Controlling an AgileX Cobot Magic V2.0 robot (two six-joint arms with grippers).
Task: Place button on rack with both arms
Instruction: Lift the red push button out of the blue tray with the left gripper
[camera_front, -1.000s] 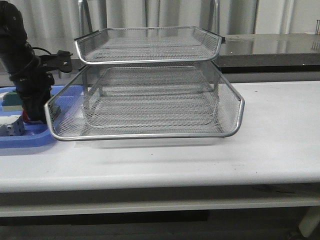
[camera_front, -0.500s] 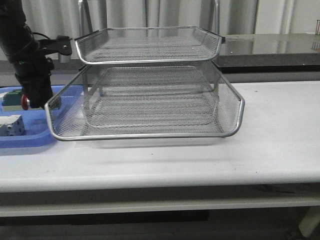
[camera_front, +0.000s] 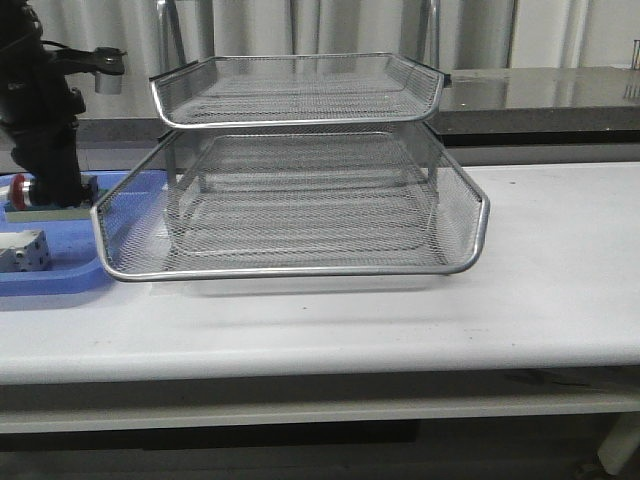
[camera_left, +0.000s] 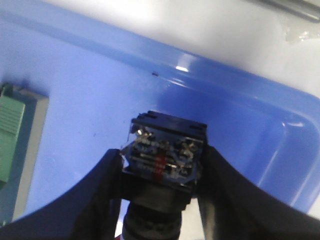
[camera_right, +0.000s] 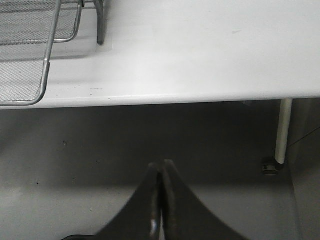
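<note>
The button (camera_left: 165, 150) is clamped between my left gripper's (camera_left: 162, 167) black fingers, its blue-black block body with terminals pointing away from the wrist. In the front view its red head (camera_front: 22, 190) sticks out to the left of my left gripper (camera_front: 42, 188), which hangs just above the blue tray, left of the rack (camera_front: 290, 270). The rack is a silver wire-mesh stack at the table's centre, with its lower tray slid forward. My right gripper (camera_right: 161, 167) is shut on nothing, high in front of the table edge, over the floor.
The blue tray (camera_front: 50, 282) at the table's left holds a green block (camera_front: 60, 210) and a white block (camera_front: 22, 252). The green block (camera_left: 10, 130) lies beside the held button. The rack's corner (camera_right: 45, 65) and a table leg (camera_right: 283, 130) show in the right wrist view.
My left arm has risen and shifted left, carrying the button up off the blue tray. The rack has stayed in place.
</note>
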